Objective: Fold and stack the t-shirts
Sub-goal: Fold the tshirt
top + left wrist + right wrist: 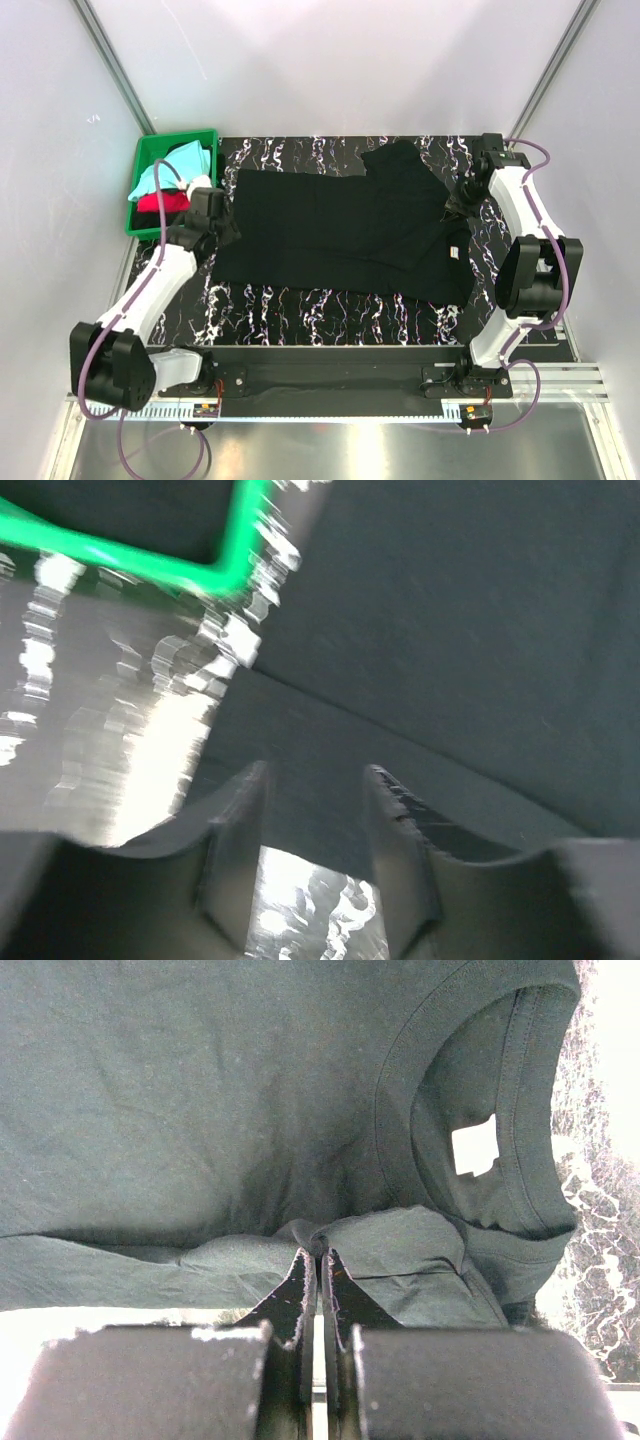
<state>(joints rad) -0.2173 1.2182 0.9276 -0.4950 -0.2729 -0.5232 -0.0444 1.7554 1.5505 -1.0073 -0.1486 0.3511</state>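
Observation:
A large black t-shirt (340,230) lies spread flat across the tabletop, its white neck label (452,250) towards the right. My left gripper (228,232) is at the shirt's left edge. In the left wrist view it (315,785) stands open, with the shirt's hem (300,730) lying beyond the fingers. My right gripper (455,205) is at the shirt's right end, by the collar. There it (322,1250) is shut on a small pinch of the black t-shirt (200,1090), just beside the collar and the label (474,1147). An aqua t-shirt (180,160) and a red one (160,203) lie bunched in the crate.
A green plastic crate (185,135) stands at the table's back left corner, close to my left gripper; its rim (150,562) shows in the left wrist view. The black white-streaked tabletop (330,310) shows bare in front of the shirt. White walls enclose the table.

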